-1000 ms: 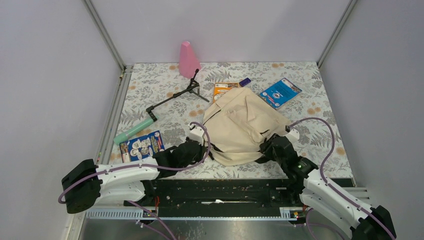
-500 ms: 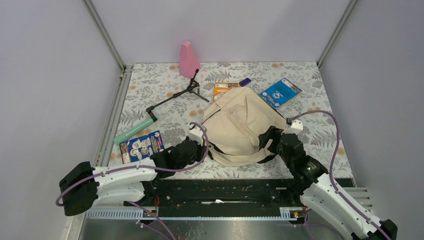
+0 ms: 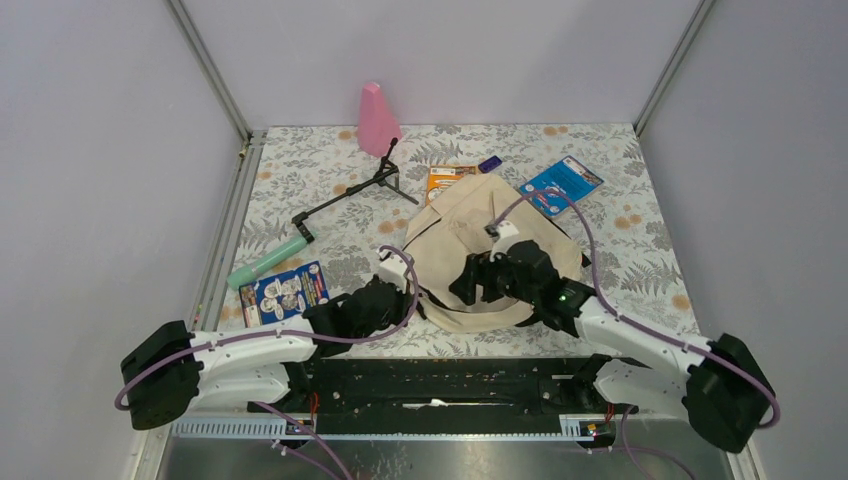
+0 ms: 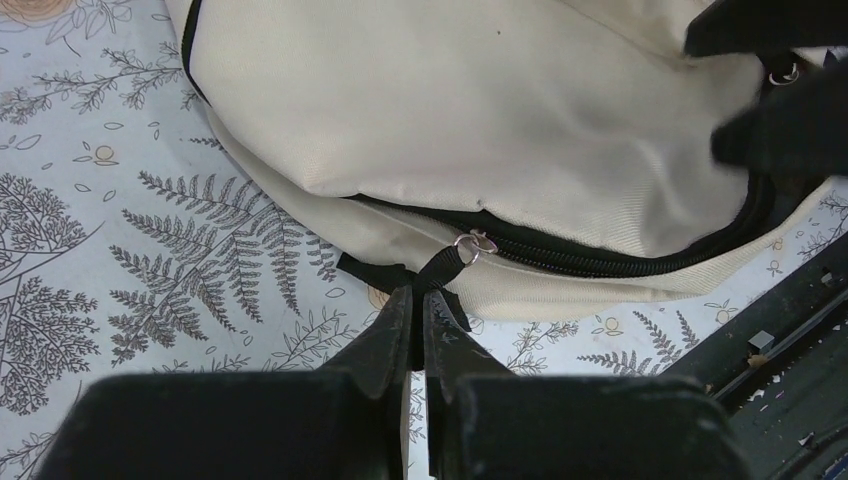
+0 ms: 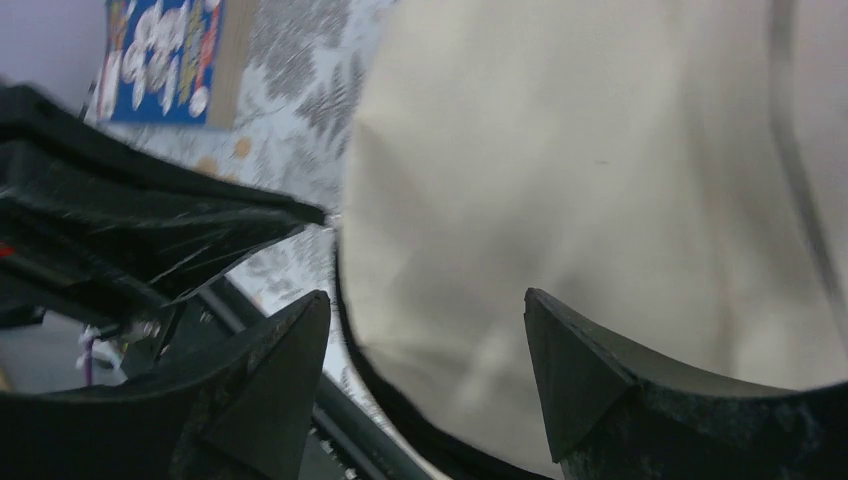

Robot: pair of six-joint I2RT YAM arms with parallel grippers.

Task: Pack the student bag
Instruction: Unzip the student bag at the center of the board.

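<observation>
Grey walls close in a table [image 3: 300,170] covered with a fern-and-flower print. On it we see the student bag [image 3: 460,225] lying flat, near the middle and toward the near edge.

Our left gripper [image 4: 415,298] is pinched tight on the black zipper pull [image 4: 442,270] at the bag's near left corner. The black zipper [image 4: 600,262] runs rightward from there along the seam.

Our right gripper [image 5: 425,330] hangs over the cream fabric with its fingers spread wide, grasping nothing. That arm reaches in from the right and lies across the bag, hiding its near right part from the overhead camera.

Around the bag:
- An orange booklet [image 3: 443,178] pokes out from under the far edge.
- A small purple thing [image 3: 490,163] sits just beyond it.
- The right blue booklet [image 3: 562,184] lies by the far right corner, crossed by the arm's cable.
- A pink cone [image 3: 378,120] stands at the back.
- A black tripod [image 3: 350,195] lies to the left, its legs spread.
- A green tube [image 3: 265,262] and the left blue booklet [image 3: 285,292] lie beside the left arm.
</observation>
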